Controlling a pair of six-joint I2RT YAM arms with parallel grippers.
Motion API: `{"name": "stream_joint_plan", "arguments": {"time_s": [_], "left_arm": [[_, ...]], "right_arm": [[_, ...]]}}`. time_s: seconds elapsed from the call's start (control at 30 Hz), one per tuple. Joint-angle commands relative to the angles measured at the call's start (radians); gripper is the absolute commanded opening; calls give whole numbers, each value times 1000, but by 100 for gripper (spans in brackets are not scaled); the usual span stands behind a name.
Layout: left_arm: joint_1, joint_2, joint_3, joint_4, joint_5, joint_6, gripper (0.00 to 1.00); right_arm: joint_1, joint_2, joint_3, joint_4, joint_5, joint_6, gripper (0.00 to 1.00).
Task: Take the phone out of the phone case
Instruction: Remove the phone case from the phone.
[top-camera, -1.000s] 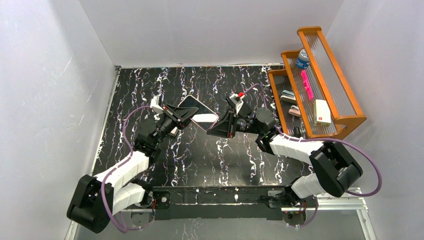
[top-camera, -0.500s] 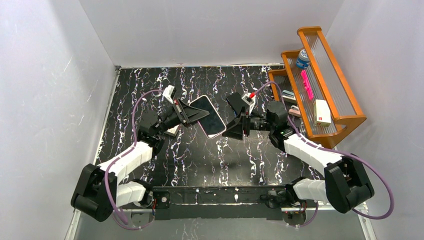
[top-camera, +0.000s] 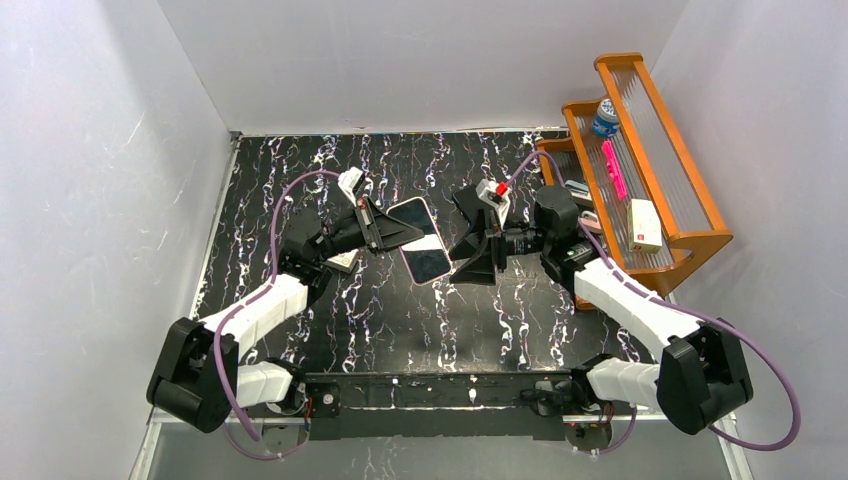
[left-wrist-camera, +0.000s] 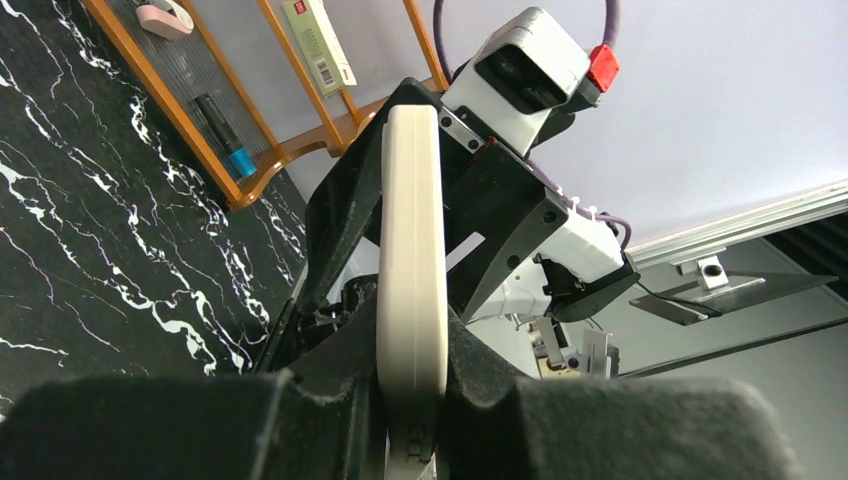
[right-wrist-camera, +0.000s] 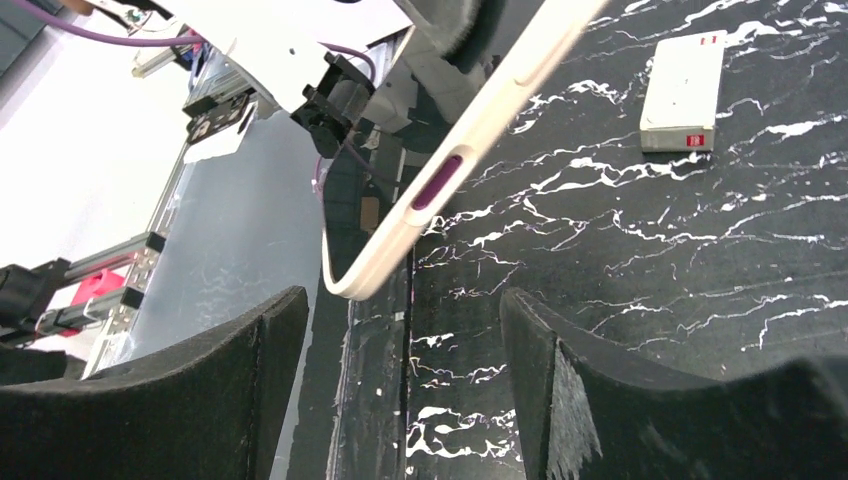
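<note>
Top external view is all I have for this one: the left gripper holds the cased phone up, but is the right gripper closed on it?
Observer: No. The right wrist view shows the right gripper open, its fingers apart, with the phone case corner above the gap, untouched.
Operator: How is the left one gripping?
Observer: In the left wrist view the left gripper clamps the phone case, seen edge-on, with its pads pressing the two broad faces.
</note>
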Motion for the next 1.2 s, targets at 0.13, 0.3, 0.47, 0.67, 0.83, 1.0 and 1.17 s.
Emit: {"name": "stream_joint_plan", "arguments": {"time_s": [0.13,0.3,0.47,0.67,0.83,1.0,1.17], "left_arm": [[6,-23,68,4,44,40,0],[6,-20,75,0,52,42,0],[7,-16,85,-5,54,32,0],[6,-35,86,-6,44,30,0],[6,-45,108,-7,48,15,0],[6,-33,134,-7,67,-56,0],[6,-40,144,-8,85,-102,0]], "right_arm": [[1,12,95,-12,-109,-27,72],[9,39,125,-12,-129,-26,61],[15,68,131,-25,-147,-46,45],[17,81,131,-80,-170,-120,17],[31,73,147,-205,-166,-295,1],[75,53,157,-296,-117,-517,1],[93,67,186,-323,-95,-610,1]]}}
